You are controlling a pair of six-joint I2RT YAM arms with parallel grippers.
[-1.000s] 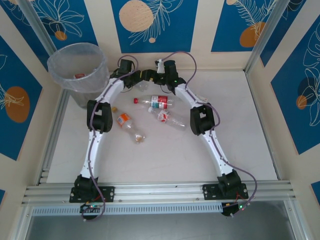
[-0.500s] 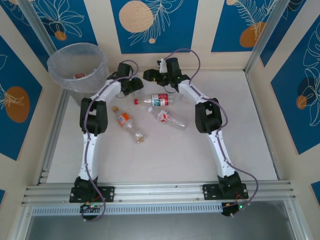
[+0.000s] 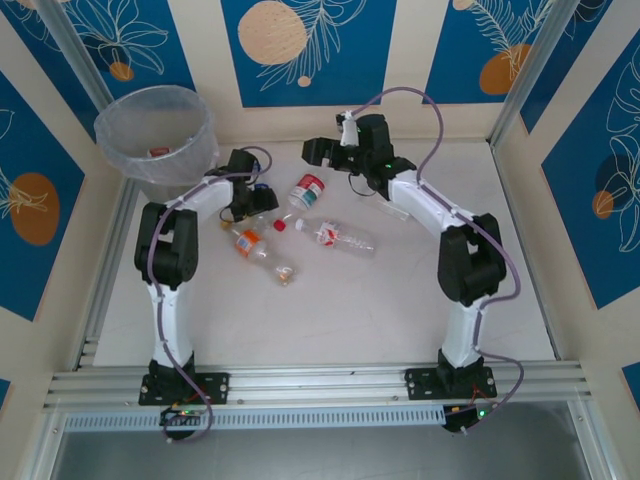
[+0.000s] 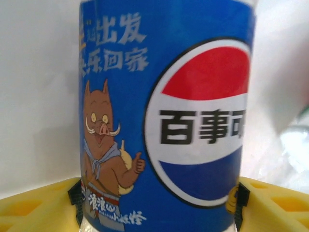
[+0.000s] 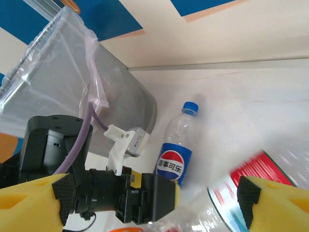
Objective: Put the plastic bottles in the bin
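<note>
A blue-labelled plastic bottle (image 4: 164,121) lies on the table near the bin (image 3: 170,180), its blue cap pointing away from my left gripper (image 4: 157,205). That gripper is open, one yellow finger close along each side of the bottle's lower body. In the top view the left gripper (image 3: 262,200) sits just right of the bin. My right gripper (image 3: 318,152) hovers open at the back centre, holding nothing. In its wrist view the blue bottle (image 5: 175,154) lies beside the bin's grey wall (image 5: 120,92). A red-labelled bottle (image 3: 308,190) lies between the two grippers.
A clear bottle (image 3: 340,236), an orange-labelled bottle (image 3: 248,242) and a crushed one (image 3: 285,273) lie mid-table. One bottle (image 3: 158,152) lies inside the bag-lined bin. The back wall is close behind both grippers, and the left rail runs below the bin.
My left gripper has swung forward and left from the back centre to the blue bottle, and its jaws have widened. The right gripper drew back to the right. The red-labelled bottle turned.
</note>
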